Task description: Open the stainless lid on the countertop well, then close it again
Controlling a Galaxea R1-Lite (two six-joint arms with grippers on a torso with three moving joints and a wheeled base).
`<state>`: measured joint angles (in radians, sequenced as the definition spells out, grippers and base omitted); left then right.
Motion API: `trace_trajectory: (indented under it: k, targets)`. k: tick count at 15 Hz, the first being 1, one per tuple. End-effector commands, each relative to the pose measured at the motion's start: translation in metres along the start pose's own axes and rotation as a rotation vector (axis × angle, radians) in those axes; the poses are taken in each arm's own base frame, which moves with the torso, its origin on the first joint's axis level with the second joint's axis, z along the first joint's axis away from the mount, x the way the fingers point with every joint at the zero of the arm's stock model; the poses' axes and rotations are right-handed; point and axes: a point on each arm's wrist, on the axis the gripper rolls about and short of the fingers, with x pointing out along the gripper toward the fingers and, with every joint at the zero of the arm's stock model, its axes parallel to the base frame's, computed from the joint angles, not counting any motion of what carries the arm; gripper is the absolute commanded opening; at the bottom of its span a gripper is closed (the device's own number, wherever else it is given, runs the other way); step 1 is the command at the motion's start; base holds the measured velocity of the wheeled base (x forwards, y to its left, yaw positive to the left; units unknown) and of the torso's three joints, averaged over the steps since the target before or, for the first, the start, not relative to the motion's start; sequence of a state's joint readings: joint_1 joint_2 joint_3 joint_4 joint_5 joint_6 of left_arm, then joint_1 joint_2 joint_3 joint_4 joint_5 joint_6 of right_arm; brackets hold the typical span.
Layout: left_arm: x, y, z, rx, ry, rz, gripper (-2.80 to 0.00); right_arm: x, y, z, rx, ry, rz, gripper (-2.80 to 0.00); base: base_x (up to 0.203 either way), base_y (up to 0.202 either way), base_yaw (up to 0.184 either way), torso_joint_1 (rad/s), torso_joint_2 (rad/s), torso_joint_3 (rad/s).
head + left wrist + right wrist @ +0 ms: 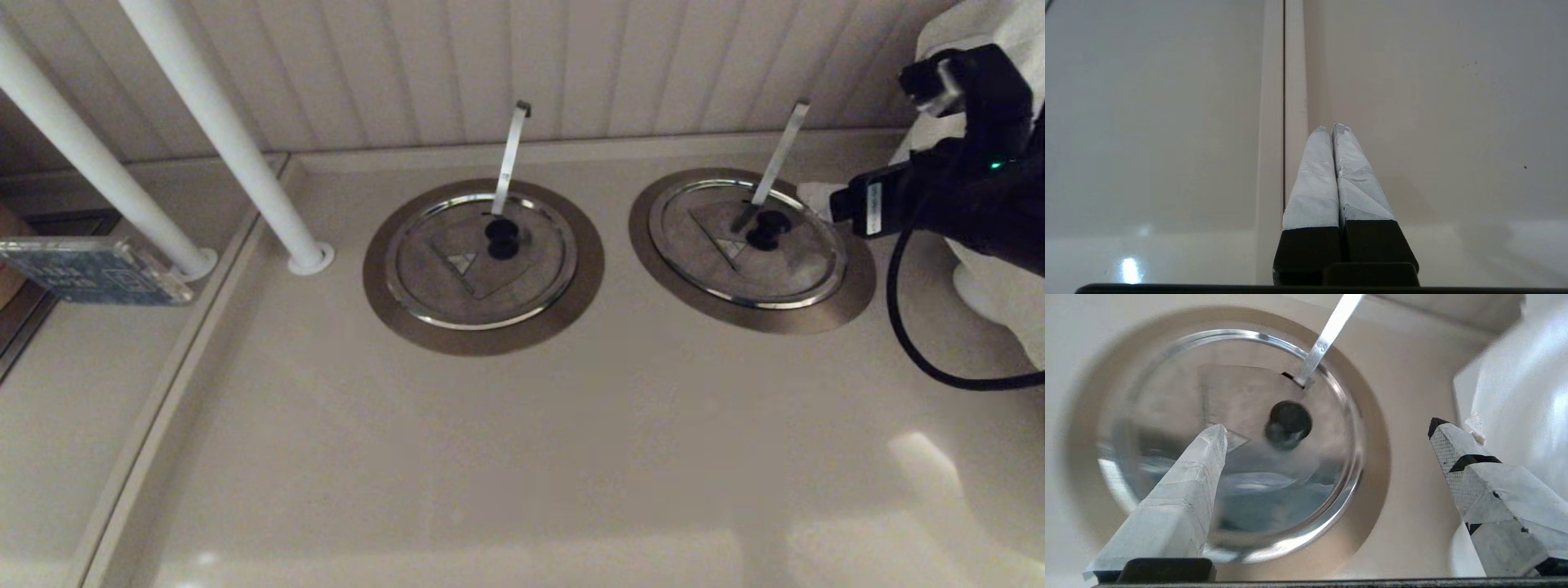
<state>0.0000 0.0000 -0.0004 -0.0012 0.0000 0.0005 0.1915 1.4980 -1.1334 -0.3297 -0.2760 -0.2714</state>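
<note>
The stainless lid (pixel 747 243) sits flat and closed on the countertop well (pixel 859 286) at the right of the tabletop (pixel 522 441), so nothing is opened yet. Its black knob (pixel 767 229) stands at the centre, and a ladle handle (pixel 780 155) rises from the slot just beside the knob, leaning toward 12 o'clock. The wedge flap with its triangle sticker (pixel 731 247) spreads from the knob toward 8 o'clock.

Our right gripper (pixel 1327 445) hangs over the lid's 3 o'clock edge with its fingers spread wide and nothing between them; in the right wrist view the knob (pixel 1289 424) lies between the two fingertips, nearer to one of them. We judge the step in hand to be the reach for the knob. To do it well we centre the knob between the fingers before closing, come down low enough to catch it under its head, and keep clear of the ladle handle (pixel 1327 335) so that we do not knock it. When we lift, we should let the lid clear that handle through its slot, not drag it sideways.

The twin lid (pixel 482 260), at 9 o'clock from ours, stays out of this. Our left gripper (pixel 1333 126) is parked over bare tabletop with its fingers pressed together, empty.
</note>
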Motion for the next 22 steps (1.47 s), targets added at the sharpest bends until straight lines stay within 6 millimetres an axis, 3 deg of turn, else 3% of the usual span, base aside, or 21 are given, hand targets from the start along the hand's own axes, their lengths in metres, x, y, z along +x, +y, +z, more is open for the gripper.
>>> trace_trajectory:
  k: [1, 5, 9, 11, 12, 18, 20, 22]
  targets:
    - [0.0, 0.0, 0.0, 0.001, -0.001, 0.0, -2.8, -0.035, -0.013, 0.01, 0.083, -0.036, -0.009, 0.0, 0.0, 0.0, 0.0, 0.0, 0.0, 0.0]
    - [0.0, 0.0, 0.0, 0.001, -0.001, 0.0, -2.8, -0.115, -0.035, 0.004, 0.15, 0.002, -0.001, 0.0, 0.0, 0.0, 0.0, 0.0, 0.0, 0.0]
    - [0.0, 0.0, 0.0, 0.001, -0.001, 0.0, -2.8, -0.152, -0.039, -0.021, 0.172, 0.07, 0.008, 0.0, 0.0, 0.0, 0.0, 0.0, 0.0, 0.0]
    - [0.0, 0.0, 0.0, 0.001, -0.001, 0.0, -2.8, -0.181, -0.046, -0.028, 0.201, 0.082, 0.007, 0.0, 0.0, 0.0, 0.0, 0.0, 0.0, 0.0]
    - [0.0, 0.0, 0.0, 0.0, -0.001, 0.0, -2.8, -0.196, -0.049, -0.033, 0.218, 0.099, 0.008, -2.8, 0.0, 0.0, 0.0, 0.0, 0.0, 0.0]
    - [0.0, 0.0, 0.0, 0.0, -0.001, 0.0, -2.8, -0.291, -0.064, -0.071, 0.31, 0.107, -0.041, -2.8, 0.0, 0.0, 0.0, 0.0, 0.0, 0.0]
    - [0.0, 0.0, 0.0, 0.001, -0.001, 0.0, -2.8, -0.313, -0.061, -0.08, 0.296, 0.087, -0.135, -2.8, 0.0, 0.0, 0.0, 0.0, 0.0, 0.0]
    - [0.0, 0.0, 0.0, 0.001, -0.001, 0.0, -2.8, -0.328, -0.058, -0.087, 0.29, 0.044, -0.101, -2.8, 0.0, 0.0, 0.0, 0.0, 0.0, 0.0]
